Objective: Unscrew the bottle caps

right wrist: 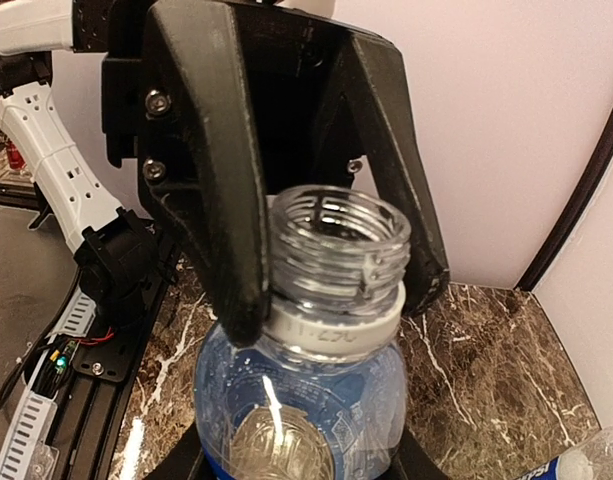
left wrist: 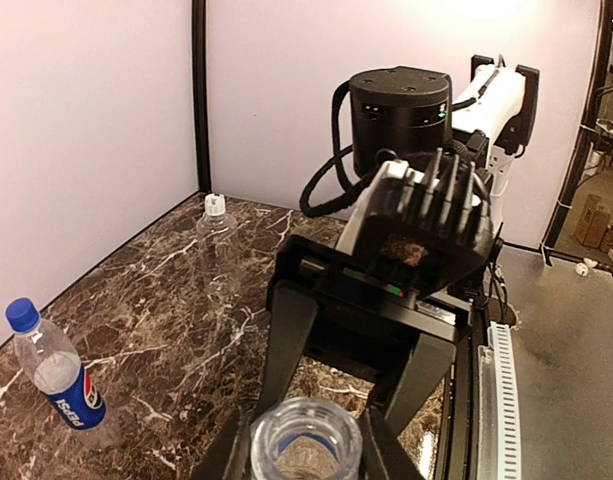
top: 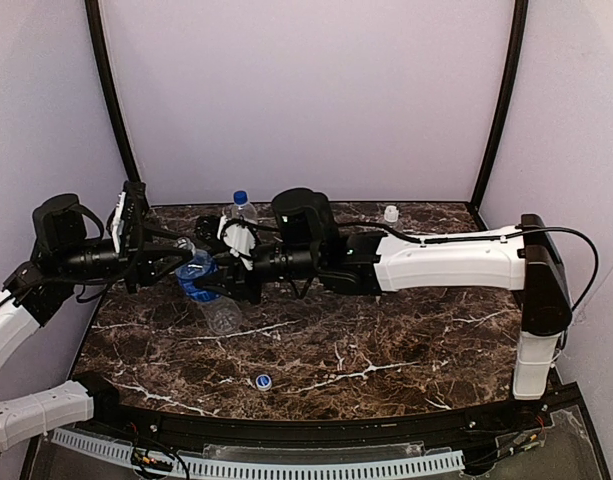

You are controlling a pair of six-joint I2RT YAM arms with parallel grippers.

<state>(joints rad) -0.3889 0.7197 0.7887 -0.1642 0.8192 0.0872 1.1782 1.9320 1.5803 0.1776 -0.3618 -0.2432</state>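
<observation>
Left gripper [right wrist: 334,305] pinched on the open neck of the blue-label bottle [right wrist: 316,390], right gripper [top: 214,283] clamped round its body, left side of the desk [top: 406,340]. One loose cap [top: 263,381] lies near the front.

Robot lab booth: plain walls [top: 306,90], marble tabletop [top: 386,340].

Soft, even light; close foreground blurred
</observation>
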